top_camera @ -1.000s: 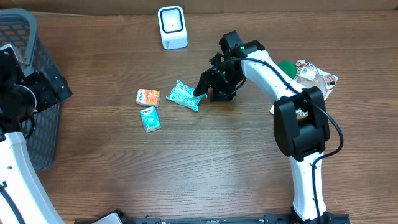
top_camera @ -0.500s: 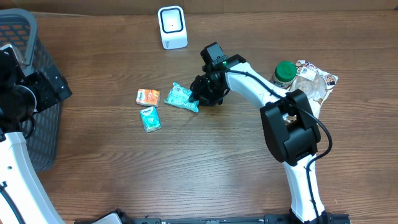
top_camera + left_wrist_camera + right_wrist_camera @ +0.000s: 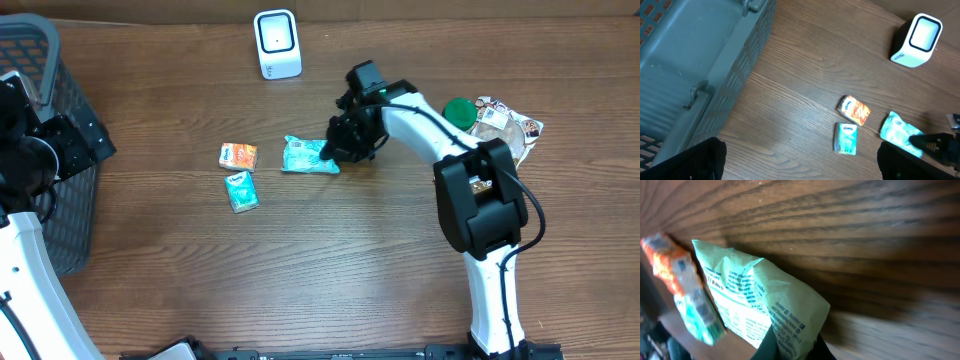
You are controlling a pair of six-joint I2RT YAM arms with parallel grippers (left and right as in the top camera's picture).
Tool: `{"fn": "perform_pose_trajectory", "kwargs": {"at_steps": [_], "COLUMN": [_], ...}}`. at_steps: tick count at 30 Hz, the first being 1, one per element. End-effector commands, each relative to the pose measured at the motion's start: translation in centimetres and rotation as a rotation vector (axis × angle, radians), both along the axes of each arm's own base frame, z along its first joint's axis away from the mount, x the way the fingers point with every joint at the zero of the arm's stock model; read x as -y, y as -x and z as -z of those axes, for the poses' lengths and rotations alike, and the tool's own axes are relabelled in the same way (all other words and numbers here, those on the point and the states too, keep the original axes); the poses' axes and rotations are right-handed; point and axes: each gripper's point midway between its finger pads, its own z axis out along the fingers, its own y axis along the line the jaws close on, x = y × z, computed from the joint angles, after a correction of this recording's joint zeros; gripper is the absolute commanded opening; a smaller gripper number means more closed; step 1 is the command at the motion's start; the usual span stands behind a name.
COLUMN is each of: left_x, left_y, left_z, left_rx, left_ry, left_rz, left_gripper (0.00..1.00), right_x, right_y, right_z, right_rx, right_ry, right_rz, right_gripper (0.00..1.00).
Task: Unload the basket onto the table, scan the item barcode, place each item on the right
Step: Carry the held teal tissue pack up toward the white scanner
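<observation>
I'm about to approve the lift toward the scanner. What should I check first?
1. The right jaws shut on the teal packet: ok.
2. Grip depth: cannot tell; only the packet's edge looks pinched.
3. Barcode facing the scanner: cannot tell; it shows on the packet's upper face.
4. Path over the table to the scanner free: ok.
5. The orange packet and small packet apart from the held one: ok.
6. The left jaws open, over by the basket: ok.
</observation>
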Motion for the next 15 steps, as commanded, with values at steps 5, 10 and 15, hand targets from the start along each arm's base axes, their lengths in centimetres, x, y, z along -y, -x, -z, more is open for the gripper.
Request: {"fn": "perform_pose_trajectory", "kwargs": {"at_steps": [5, 10, 15], "left_x": [0.0, 0.0, 0.0], "left_y": [-0.1, -0.1, -0.1], "left_z": [-0.2, -0.2, -0.2], "left_rx": [0.011, 0.011, 0.011], "left_ry": [0.013, 0.013, 0.013], "left_rz": [-0.009, -0.009, -0.009], "left_gripper": [0.99, 0.99, 1.0], "right_x": [1.5, 3.0, 3.4], "right_y": [0.8, 1.7, 2.1], "right_z": [-7.6, -9.5, -11.4], "right_rx": [0.202, 0.198, 0.223], "right_ry": [-0.119, -0.113, -0.117], "right_rz": [-0.243, -0.244, -0.242], "right_gripper": [0.04, 0.04, 0.04]}}
